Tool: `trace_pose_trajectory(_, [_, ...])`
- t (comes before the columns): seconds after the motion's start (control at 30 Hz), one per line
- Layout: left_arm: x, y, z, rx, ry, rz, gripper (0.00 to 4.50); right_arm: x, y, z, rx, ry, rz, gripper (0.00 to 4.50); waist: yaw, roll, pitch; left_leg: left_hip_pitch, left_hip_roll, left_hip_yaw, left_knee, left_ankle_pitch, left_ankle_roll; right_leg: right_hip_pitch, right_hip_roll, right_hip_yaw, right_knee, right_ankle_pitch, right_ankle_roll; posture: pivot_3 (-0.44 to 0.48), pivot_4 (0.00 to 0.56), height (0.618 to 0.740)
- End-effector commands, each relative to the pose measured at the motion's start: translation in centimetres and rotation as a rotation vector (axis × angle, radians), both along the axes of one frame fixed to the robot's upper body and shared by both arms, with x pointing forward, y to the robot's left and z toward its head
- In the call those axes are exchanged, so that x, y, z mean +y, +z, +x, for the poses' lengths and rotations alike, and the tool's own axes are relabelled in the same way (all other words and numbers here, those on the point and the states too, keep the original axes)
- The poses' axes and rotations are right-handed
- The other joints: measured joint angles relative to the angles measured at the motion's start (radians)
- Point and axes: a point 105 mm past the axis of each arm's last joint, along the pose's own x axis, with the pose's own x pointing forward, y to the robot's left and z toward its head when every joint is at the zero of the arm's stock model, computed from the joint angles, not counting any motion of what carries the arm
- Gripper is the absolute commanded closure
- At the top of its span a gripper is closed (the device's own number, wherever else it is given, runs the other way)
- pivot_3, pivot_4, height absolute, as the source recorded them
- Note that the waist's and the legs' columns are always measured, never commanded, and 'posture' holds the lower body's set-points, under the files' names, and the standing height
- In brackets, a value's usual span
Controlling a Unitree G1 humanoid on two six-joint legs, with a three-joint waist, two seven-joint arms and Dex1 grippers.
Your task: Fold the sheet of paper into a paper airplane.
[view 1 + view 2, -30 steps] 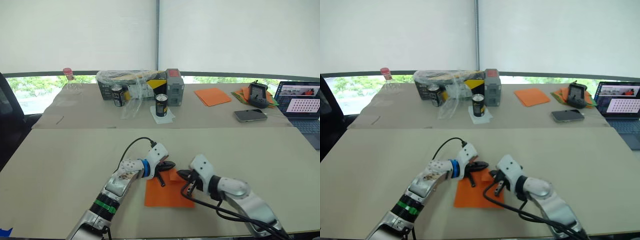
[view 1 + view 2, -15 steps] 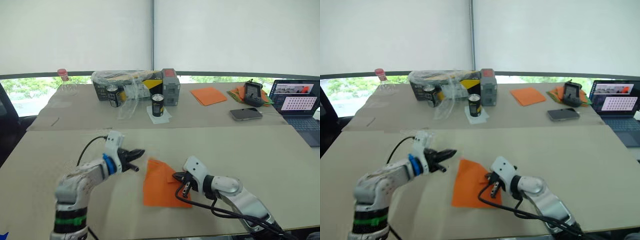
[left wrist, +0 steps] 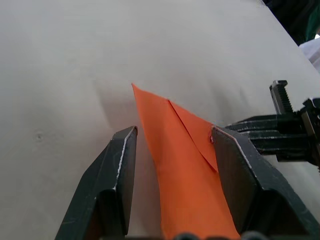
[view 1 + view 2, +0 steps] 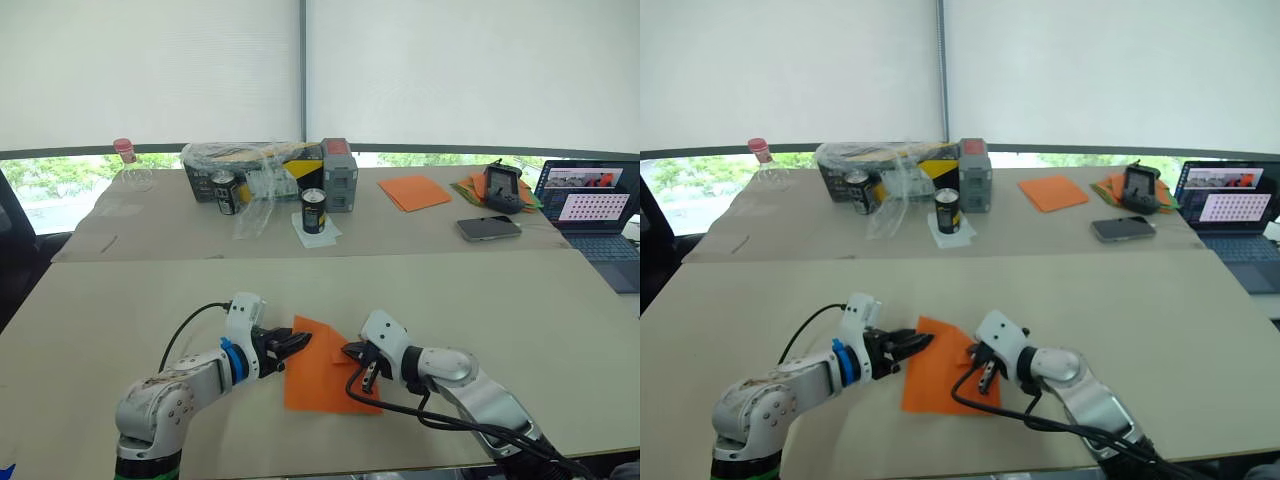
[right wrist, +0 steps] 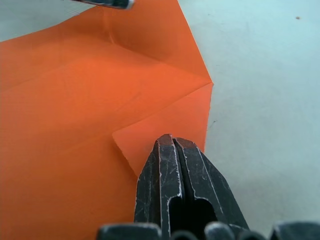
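Right wrist view: our right gripper (image 5: 172, 145), fingers pressed together, tip bearing down on a small folded corner flap of the sheet of paper (image 5: 75, 100). Left gripper (image 3: 172, 142): fingers spread wide, nothing held, straddling the sheet's far pointed corner on the table (image 4: 500, 300). Step, as we judge it: an early corner fold, dart not yet formed. Next move likely calls for our left gripper to crease or lift that corner. Writing: none legible to us.
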Motion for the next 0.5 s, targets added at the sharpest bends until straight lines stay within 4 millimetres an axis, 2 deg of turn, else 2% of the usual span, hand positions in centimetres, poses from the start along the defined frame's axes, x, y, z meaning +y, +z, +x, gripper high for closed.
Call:
trace_pose_trajectory(0.03, [-0.2, 1.0, 0.8, -0.043, 0.028, -0.038, 2.51, -0.2, -2.6, -1.0, 0.093, -0.003, -0.042, 4.5, 0.001, 0.0, 0.0, 0.0, 0.0, 0.0, 0.0, 0.0, 0.0, 0.0, 0.0, 0.0, 0.0, 0.0, 0.0, 0.0, 0.15, 0.74])
trace_pose_trajectory(0.13, [-0.4, 1.1, 0.8, -0.041, 0.008, -0.041, 3.34, -0.5, -2.4, -0.7, 0.074, -0.02, -0.048, 4.5, 0.0, 0.0, 0.0, 0.0, 0.0, 0.0, 0.0, 0.0, 0.0, 0.0, 0.0, 0.0, 0.0, 0.0, 0.0, 0.0, 0.15, 0.74])
trace_pose_trajectory(0.23, [-0.5, 1.3, 1.1, -0.054, -0.003, -0.039, 4.45, -1.0, -1.1, 0.7, 0.008, -0.091, -0.023, 4.5, 0.0, 0.0, 0.0, 0.0, 0.0, 0.0, 0.0, 0.0, 0.0, 0.0, 0.0, 0.0, 0.0, 0.0, 0.0, 0.0, 0.15, 0.74])
trace_pose_trajectory(0.37, [-0.7, 2.2, 2.2, -0.133, -0.035, -0.01, 4.45, -1.1, 2.4, 1.9, -0.115, -0.12, 0.051, 4.5, 0.007, 0.0, 0.002, -0.001, -0.001, 0.0, 0.0, 0.001, -0.002, -0.001, -0.001, 0.0, 0.0, 0.0, 0.0, 0.0, 0.15, 0.74])
trace_pose_trajectory(0.4, [-0.8, 2.5, 2.7, -0.186, -0.052, 0.036, 4.45, -1.1, 3.7, 2.5, -0.163, -0.129, 0.072, 4.5, 0.01, 0.0, 0.004, -0.002, -0.002, 0.0, 0.0, 0.002, -0.002, -0.001, -0.001, 0.0, 0.0, 0.0, 0.0, 0.0, 0.15, 0.74])
trace_pose_trajectory(0.5, [-1.1, 3.0, 3.7, -0.285, -0.08, 0.109, 4.45, -1.1, 5.9, 3.4, -0.238, -0.153, 0.106, 4.5, 0.01, 0.001, 0.008, -0.005, -0.003, 0.0, 0.0, 0.002, -0.003, -0.006, -0.002, 0.0, 0.0, 0.0, 0.0, 0.0, 0.15, 0.74])
